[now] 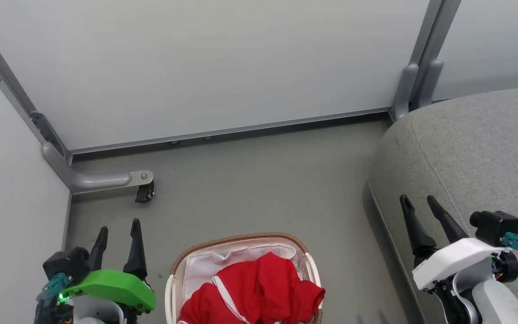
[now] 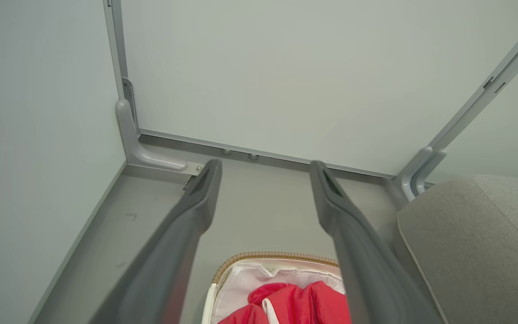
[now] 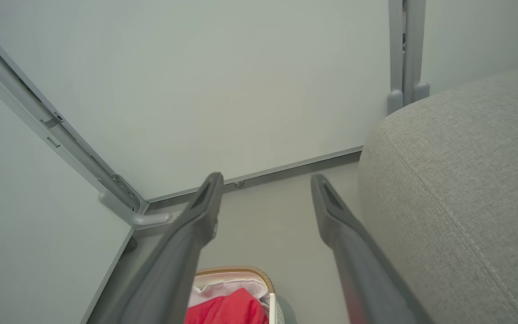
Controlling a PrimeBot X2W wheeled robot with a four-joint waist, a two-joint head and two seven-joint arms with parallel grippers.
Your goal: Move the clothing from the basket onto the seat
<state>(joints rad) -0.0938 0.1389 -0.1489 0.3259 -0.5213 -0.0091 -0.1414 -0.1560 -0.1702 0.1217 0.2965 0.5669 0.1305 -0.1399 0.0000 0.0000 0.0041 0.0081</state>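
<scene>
Grey metal forms a curved bracket foot (image 1: pixel 92 180) at the far left, where two pale wall panels meet, and a small black caster (image 1: pixel 144 193) sits under its tip. Nearer to me, my left gripper (image 1: pixel 118 226) hangs above the floor (image 1: pixel 250 180). Its green housing sits behind the two dark fingers, which stand well parted with nothing between them.

Just to the right of it, at the bottom middle of my head view, the basket (image 1: pixel 241 237) stands on the floor. Its brown woven rim curves round the far end, and the white liner (image 1: pixel 205 265) shows inside. The clothing (image 1: pixel 259 288) lies heaped in the basket, bright red with a narrow white trim line, and one fold reaches the basket's right edge.

Further right, past a strip of bare floor, my right gripper (image 1: pixel 417 199) is also spread and empty. Its fingertips show against the side of the seat (image 1: pixel 475 148), though I cannot tell whether they touch it. The seat, grey woven fabric with a rounded corner and a stitched seam, stands well apart from the basket.
</scene>
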